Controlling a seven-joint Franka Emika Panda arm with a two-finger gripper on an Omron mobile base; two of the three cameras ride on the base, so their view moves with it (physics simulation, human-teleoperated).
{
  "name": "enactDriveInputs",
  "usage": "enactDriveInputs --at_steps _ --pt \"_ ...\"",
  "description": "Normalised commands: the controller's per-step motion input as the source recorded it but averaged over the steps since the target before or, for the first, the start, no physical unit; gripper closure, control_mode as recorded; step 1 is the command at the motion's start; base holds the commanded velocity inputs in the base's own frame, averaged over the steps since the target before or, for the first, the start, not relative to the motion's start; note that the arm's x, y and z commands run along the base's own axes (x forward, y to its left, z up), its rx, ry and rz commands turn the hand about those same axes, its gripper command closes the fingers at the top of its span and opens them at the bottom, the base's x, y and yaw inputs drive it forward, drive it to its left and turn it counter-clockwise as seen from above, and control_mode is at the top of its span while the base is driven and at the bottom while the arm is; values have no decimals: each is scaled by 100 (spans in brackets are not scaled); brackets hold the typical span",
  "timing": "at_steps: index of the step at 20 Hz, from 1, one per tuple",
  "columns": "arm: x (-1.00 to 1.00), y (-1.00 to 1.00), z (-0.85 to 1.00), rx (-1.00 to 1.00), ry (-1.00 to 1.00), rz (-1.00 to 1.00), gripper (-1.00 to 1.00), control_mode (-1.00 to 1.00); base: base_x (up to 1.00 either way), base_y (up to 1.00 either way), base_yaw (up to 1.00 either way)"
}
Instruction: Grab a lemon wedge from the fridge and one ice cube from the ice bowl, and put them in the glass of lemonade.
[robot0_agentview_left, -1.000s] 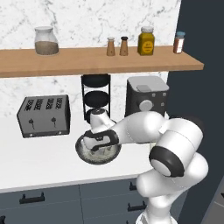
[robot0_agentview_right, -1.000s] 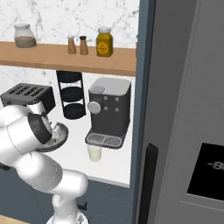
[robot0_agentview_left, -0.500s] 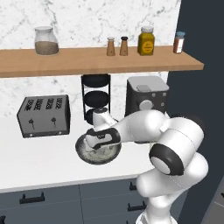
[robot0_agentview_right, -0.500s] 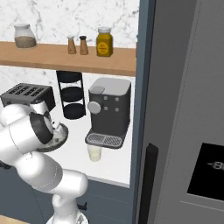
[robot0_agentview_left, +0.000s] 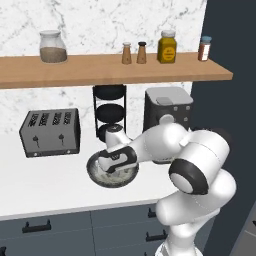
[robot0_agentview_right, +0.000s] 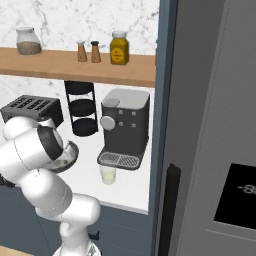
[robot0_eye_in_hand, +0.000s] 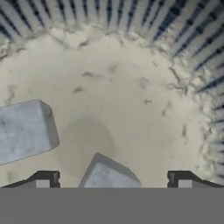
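The ice bowl (robot0_agentview_left: 111, 184) sits on the white counter in front of the black rack, its rim (robot0_agentview_right: 71, 153) peeking out beside my arm. My gripper (robot0_agentview_left: 113, 170) points down into it. In the hand view the gripper (robot0_eye_in_hand: 113, 180) is open, fingertips (robot0_eye_in_hand: 43, 179) wide apart just above the pale mottled floor of the ice bowl (robot0_eye_in_hand: 131, 96). One grey ice cube (robot0_eye_in_hand: 109, 176) lies between the tips, untouched. Another ice cube (robot0_eye_in_hand: 25, 131) lies off to the left. The glass of lemonade (robot0_agentview_right: 107, 174) stands before the coffee machine. The fridge (robot0_agentview_right: 210, 125) stands at the right with its door shut. The lemon wedge is out of view.
A toaster (robot0_agentview_left: 50, 132) stands left of the bowl, a black three-tier rack (robot0_agentview_left: 110, 112) behind it and a coffee machine (robot0_agentview_left: 167, 111) to its right. A wooden shelf (robot0_agentview_left: 110, 70) with jars and shakers hangs over the counter. Drawers (robot0_agentview_left: 50, 227) run below the counter edge.
The hand has sunk a little deeper into the ice bowl. The jaws stay wide apart. Nothing else has moved.
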Motion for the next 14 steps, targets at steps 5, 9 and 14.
enactDriveInputs --at_steps 5,9,14 --pt "-1 0 -12 0 0 0 -100 -100 0 0 0" --pt "-15 0 0 0 0 0 -100 -100 0 0 0" --pt "-3 0 0 0 0 0 -100 -100 0 0 0"
